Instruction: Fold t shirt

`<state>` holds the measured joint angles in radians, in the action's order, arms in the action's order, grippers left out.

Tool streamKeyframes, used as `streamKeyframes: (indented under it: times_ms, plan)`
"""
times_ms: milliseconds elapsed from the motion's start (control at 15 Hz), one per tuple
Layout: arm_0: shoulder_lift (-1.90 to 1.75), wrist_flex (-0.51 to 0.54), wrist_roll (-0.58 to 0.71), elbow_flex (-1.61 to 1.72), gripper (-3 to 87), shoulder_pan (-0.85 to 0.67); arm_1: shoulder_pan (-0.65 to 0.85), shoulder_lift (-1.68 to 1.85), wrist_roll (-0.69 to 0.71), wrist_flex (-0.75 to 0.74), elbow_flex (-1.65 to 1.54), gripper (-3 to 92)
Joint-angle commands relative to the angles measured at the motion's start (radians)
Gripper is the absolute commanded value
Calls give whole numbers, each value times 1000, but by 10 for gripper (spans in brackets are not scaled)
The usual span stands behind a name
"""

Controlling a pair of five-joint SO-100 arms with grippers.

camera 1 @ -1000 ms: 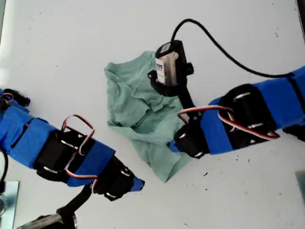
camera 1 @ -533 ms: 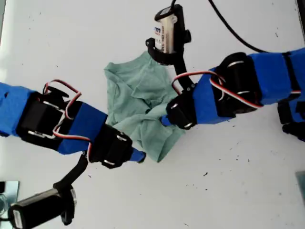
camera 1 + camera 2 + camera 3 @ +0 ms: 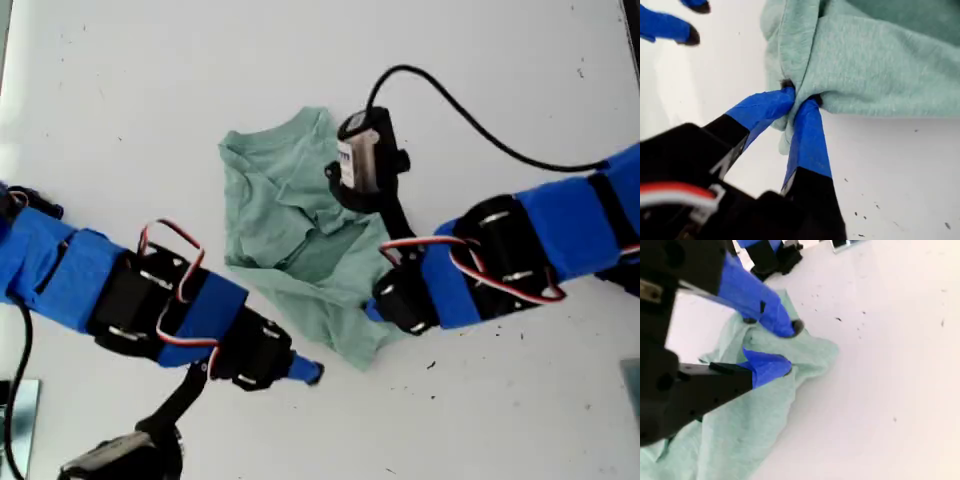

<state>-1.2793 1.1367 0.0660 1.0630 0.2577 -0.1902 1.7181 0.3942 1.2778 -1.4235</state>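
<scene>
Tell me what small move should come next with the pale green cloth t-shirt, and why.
Probably close my second pincer on the corner of the pale sage-green cloth t-shirt. Its jaws stand apart right at that corner, gripping nothing, while my first pincer is already shut on a fold of the shirt's edge.

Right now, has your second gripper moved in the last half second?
Yes. My second gripper has dropped toward the exterior view's bottom edge, off the t shirt, and is now about level with the black speck.
</scene>
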Motion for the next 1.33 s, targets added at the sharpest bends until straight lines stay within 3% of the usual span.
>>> streamKeyframes:
  times_ms: [0,267,667,1067,1267]
  plan:
    - [43,-37,-84,-31,257,75,-49,129,-91,-149,-170,25]
    - [229,-210,-86,-55,278,61,-38,189,-143,-394,-492,25]
    - [302,-253,-81,-83,278,-31,-84,21,-140,-601,-545,25]
    - [324,-255,-80,-138,258,-66,-97,-38,-103,-612,-468,25]
    - [428,-198,-121,-150,228,-49,-95,-25,-77,-572,-417,25]
